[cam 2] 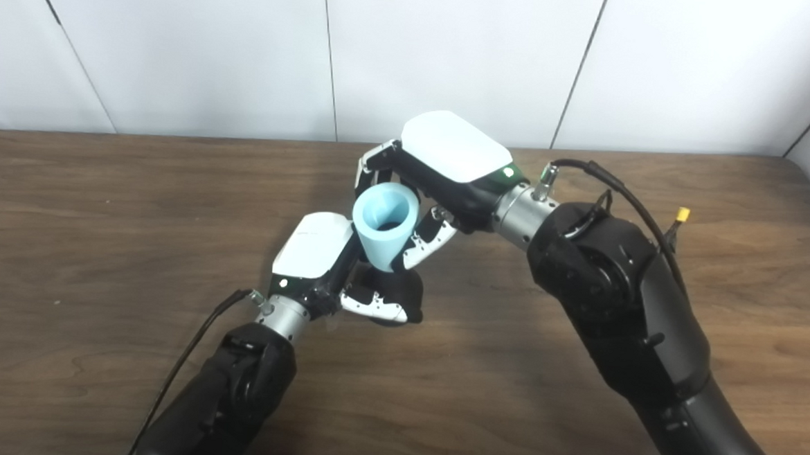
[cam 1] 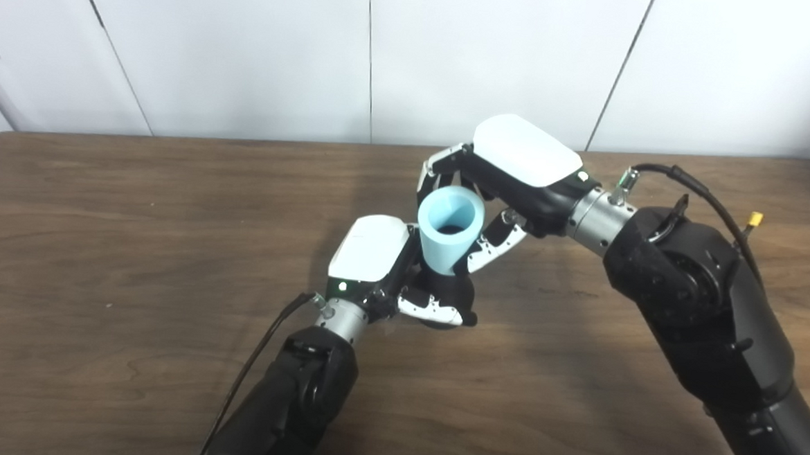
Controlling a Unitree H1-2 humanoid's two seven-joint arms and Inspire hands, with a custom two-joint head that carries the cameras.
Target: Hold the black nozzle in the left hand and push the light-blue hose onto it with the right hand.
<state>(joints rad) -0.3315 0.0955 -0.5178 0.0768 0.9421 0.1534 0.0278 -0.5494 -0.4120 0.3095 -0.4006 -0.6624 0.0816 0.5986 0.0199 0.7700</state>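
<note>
Over the middle of the table, my right hand (cam 1: 512, 171) is shut on the light-blue hose (cam 1: 448, 233), a short wide tube standing almost upright with its open mouth toward the camera. Just below it, my left hand (cam 1: 402, 276) is curled shut around the black nozzle (cam 1: 452, 287), of which only a dark bit shows under the hose's lower end. The hose's bottom end sits on the nozzle; a dark shape shows down inside the tube. In the right eye view the hose (cam 2: 385, 226) and both hands appear the same way.
The brown wooden table (cam 1: 134, 241) stretches wide to both sides, with white wall panels behind its far edge. Black cables run along both forearms, one with a yellow connector (cam 1: 755, 219) by the right arm.
</note>
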